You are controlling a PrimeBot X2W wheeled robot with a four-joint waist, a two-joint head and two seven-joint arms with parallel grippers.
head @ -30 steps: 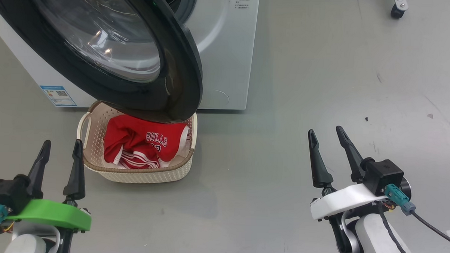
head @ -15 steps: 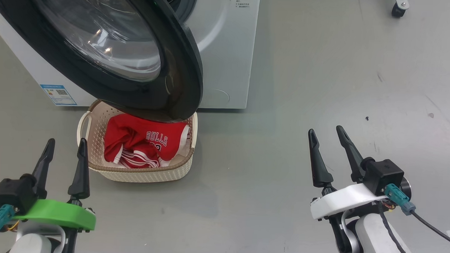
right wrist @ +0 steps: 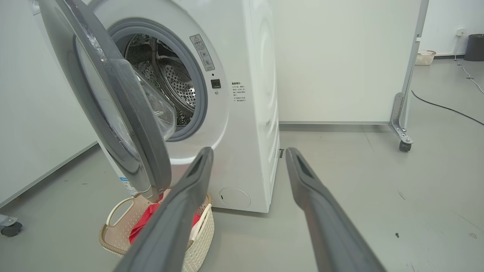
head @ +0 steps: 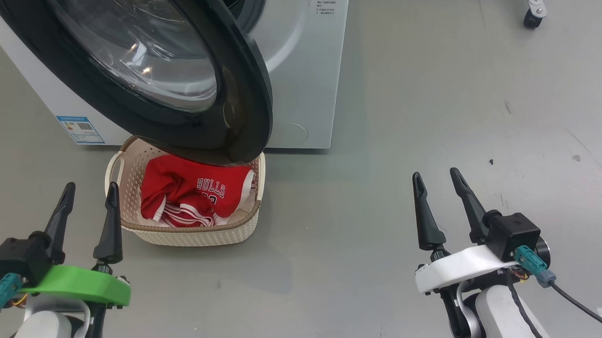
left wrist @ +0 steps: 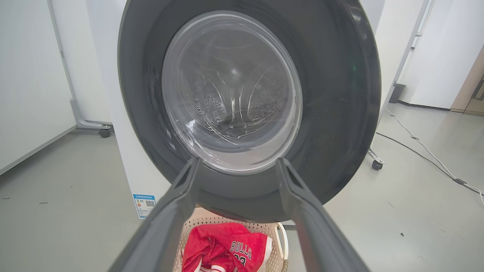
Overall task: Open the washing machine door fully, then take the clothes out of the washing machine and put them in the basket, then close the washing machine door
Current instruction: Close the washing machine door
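Head view: washing machine door [head: 134, 68] standing out from the washing machine [head: 304, 74] and overhanging the rear of the basket [head: 188, 235] on the grey floor [head: 380, 202]. Red "BULLS" jersey [head: 190, 192] crumpled inside the basket, with striped trim and some white fabric toward its front edge. Left pincer [head: 91, 185], on a green mount at lower left, fingers spread wide and gripping nothing; basket just ahead and to its right, the rim's near left corner just beside the right fingertip in this view. Right pincer [head: 434, 172], on a white mount at lower right, likewise wide and unloaded, above bare floor, well apart from basket and door. Small blue label [head: 80, 129] low on the machine's white panel, left of the basket. Left wrist view: glass bowl of the door framed between the two fingers, moulded ridges and dots visible in it, jersey low between the fingers beneath the door's black rim. Right wrist view: door seen nearly edge-on, partly open, grey seal [right wrist: 203, 98] and drum exposed behind it; basket at lower left, partly hidden behind the left finger.
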